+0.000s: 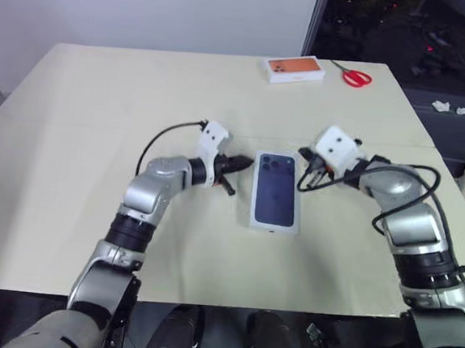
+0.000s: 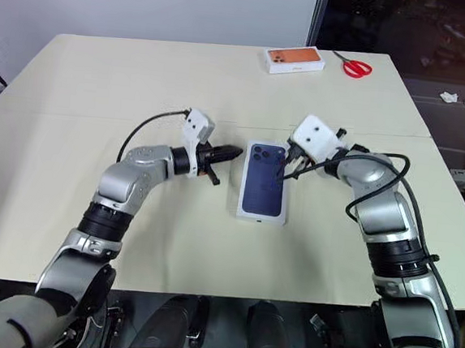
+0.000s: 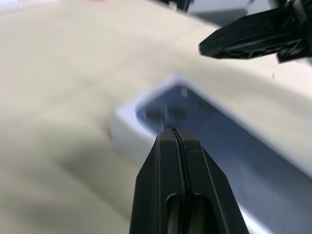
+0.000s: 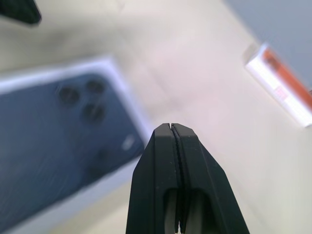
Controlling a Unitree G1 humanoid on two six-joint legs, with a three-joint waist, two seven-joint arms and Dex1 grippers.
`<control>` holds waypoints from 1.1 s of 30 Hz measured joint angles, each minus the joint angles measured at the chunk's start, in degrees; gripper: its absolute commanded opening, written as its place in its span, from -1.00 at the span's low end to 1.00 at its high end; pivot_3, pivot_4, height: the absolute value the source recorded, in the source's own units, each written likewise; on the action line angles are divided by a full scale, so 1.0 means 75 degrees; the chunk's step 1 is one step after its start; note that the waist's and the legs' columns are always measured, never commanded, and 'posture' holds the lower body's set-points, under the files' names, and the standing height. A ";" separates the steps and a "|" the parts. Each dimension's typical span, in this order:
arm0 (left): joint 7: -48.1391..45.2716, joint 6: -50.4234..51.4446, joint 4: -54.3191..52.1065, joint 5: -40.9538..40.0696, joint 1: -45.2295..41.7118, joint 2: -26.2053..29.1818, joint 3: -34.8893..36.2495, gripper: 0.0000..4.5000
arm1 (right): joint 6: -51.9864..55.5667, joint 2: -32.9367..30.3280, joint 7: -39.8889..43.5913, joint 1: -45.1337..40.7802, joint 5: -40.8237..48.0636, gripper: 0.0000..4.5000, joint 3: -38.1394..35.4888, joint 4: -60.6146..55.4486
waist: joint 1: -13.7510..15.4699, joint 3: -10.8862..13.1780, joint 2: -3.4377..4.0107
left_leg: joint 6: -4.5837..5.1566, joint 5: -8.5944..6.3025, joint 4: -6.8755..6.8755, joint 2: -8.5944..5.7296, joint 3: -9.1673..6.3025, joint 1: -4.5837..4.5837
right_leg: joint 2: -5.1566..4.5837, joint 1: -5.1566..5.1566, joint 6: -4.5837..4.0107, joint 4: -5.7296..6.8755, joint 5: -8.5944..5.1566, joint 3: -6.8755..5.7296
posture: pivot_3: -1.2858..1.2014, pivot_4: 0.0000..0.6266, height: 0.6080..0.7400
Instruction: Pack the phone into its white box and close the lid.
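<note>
The closed white cardboard phone box, its lid (image 1: 277, 189) showing a dark blue phone picture, lies mid-table between both tools. The left tool (image 1: 235, 164) and right tool (image 2: 283, 167) are pinched tight, holding nothing, hovering just beside the lid's far corners. The phone itself is hidden, presumably inside. Judged near done: press the lid evenly, without sliding it. The pale beige table (image 1: 98, 130) also carries an orange-topped box (image 1: 294, 69) and red scissors (image 1: 353, 75) at its far edge.

Lid (image 3: 229, 161) blurred, cut off at edge
</note>
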 measured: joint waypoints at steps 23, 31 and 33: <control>-0.0375 -0.0931 0.1013 0.0963 0.0255 0.0085 -0.0827 -1.00 | -0.0007 -0.0171 0.0670 0.0802 -0.0541 -0.98 0.1107 -0.0341 | -0.0039 -0.0011 -0.0005 | 0.0035 -0.0021 -0.0015 0.0002 0.0003 0.0069 | 0.0004 0.0058 0.0000 -0.0008 -0.0001 0.0005 | 0.03 -0.52 1.00; -0.1488 -0.0572 -0.0128 0.0461 0.1367 0.0873 -0.0888 -1.00 | 0.0423 -0.1030 0.1925 0.1844 0.0546 -0.98 0.0721 -0.1732 | -0.0029 -0.0011 -0.0005 | 0.0055 -0.0034 -0.0023 0.0005 0.0000 0.0091 | 0.0000 0.0083 -0.0001 -0.0021 -0.0001 0.0006 | 0.03 -0.52 1.00; -0.1798 -0.0470 -0.0410 0.0303 0.1533 0.1013 -0.0896 -1.00 | 0.0461 -0.1200 0.2224 0.2038 0.0777 -0.98 0.0688 -0.2004 | -0.0028 -0.0010 -0.0007 | 0.0058 -0.0036 -0.0022 0.0006 -0.0001 0.0091 | -0.0009 0.0086 -0.0001 -0.0023 -0.0002 0.0006 | 0.03 -0.52 1.00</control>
